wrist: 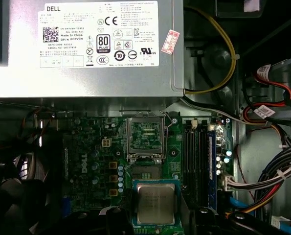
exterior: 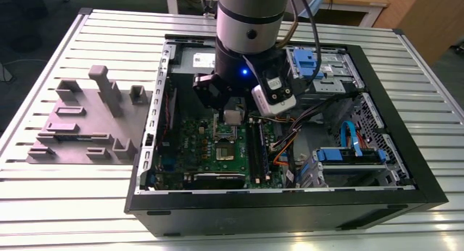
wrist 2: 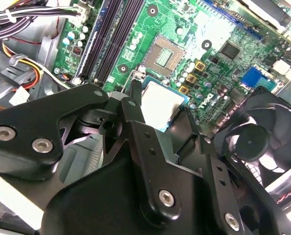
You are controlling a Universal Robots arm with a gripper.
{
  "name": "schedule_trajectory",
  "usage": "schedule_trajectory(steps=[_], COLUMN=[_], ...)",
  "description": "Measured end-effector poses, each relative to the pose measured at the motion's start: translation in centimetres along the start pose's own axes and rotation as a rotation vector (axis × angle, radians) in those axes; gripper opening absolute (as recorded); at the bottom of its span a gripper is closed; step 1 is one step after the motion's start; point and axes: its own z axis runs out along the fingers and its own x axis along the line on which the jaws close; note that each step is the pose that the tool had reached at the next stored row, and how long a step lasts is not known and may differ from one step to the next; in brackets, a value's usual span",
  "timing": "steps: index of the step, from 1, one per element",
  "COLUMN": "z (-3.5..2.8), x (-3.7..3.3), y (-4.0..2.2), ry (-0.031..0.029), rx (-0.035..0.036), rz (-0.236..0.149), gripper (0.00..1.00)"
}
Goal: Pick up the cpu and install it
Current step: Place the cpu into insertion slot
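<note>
The cpu [wrist: 155, 203] is a small silver-grey square chip with a pale rim. It hangs above the green motherboard [wrist: 91, 161] inside the open computer case [exterior: 290, 207]. My gripper [exterior: 232, 118] is shut on it, with a black finger on either side of the chip. In the second wrist view the cpu [wrist 2: 161, 100] sits between the fingertips [wrist 2: 134, 100]. Just beyond the chip lies the socket [wrist: 145, 171], and its metal frame [wrist: 145, 134] stands open. In the exterior view the cpu [exterior: 232, 116] hovers over the socket [exterior: 226, 152].
A big grey power supply [wrist: 86, 44] fills the case's far end. Memory slots [wrist: 196, 152] and bundles of cables [wrist: 267, 181] run beside the socket. A black fan [wrist 2: 262, 142] sits close to the fingers. A grey fixture block [exterior: 87, 120] stands on the slatted table at the exterior view's left.
</note>
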Motion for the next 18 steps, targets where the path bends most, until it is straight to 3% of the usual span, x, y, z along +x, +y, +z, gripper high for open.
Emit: schedule_trajectory(steps=[18], z=[1.66], x=[-0.01], y=[-0.04], ry=[0.0000], rx=[0.0000], rz=[0.000], gripper=[0.47])
